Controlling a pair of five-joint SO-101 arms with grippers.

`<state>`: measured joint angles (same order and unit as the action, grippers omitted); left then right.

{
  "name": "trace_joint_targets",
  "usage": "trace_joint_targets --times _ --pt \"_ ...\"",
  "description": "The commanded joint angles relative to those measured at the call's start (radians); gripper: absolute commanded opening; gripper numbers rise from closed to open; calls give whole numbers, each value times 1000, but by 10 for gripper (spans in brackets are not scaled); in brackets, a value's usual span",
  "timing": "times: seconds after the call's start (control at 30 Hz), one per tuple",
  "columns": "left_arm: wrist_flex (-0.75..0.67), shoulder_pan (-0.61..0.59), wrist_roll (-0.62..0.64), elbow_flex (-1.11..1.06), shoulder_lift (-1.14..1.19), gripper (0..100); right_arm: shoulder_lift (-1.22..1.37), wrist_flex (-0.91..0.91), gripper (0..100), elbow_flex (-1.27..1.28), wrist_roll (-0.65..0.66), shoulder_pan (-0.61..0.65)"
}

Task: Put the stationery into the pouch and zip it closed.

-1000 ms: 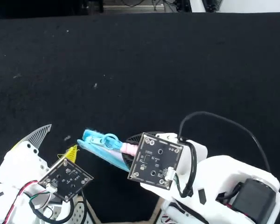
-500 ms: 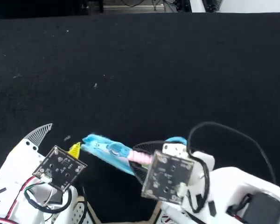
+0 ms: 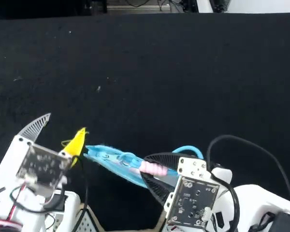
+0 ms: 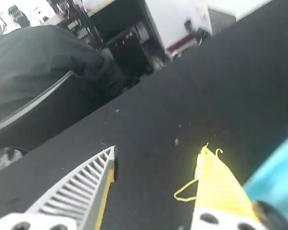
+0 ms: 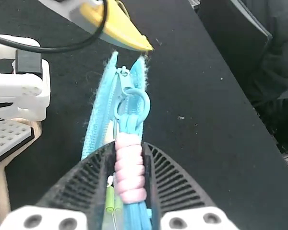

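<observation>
right gripper [image 5: 129, 143] clamped on the pink tab [image 5: 129, 175] of the blue pouch [image 3: 108, 157], between both arms; left gripper [image 4: 158, 151] spread wide, yellow finger [image 5: 125, 37] maybe touching the pouch's tip; far end hidden.

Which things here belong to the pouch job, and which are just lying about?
Job: blue pouch, its zipper ring, pink ribbed piece in the right tool, left tool, open.
Lying about: lint specks on the black table, chair behind.
</observation>
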<state>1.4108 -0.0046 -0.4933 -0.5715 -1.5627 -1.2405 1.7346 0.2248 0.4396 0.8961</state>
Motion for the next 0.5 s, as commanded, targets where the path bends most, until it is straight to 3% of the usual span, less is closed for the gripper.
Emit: trace_joint_targets --times 0.0,0.1,0.23,0.47 --pt "-61 -1 71 -93 3 267 -2 18 11 2 9 -14" --pt "-61 1 97 -131 0 267 -2 17 11 2 11 -14" --pt "38 8 106 -84 0 267 -2 -5 11 4 63 -18" --pt "290 229 106 84 0 267 7 -121 11 33 71 -18"
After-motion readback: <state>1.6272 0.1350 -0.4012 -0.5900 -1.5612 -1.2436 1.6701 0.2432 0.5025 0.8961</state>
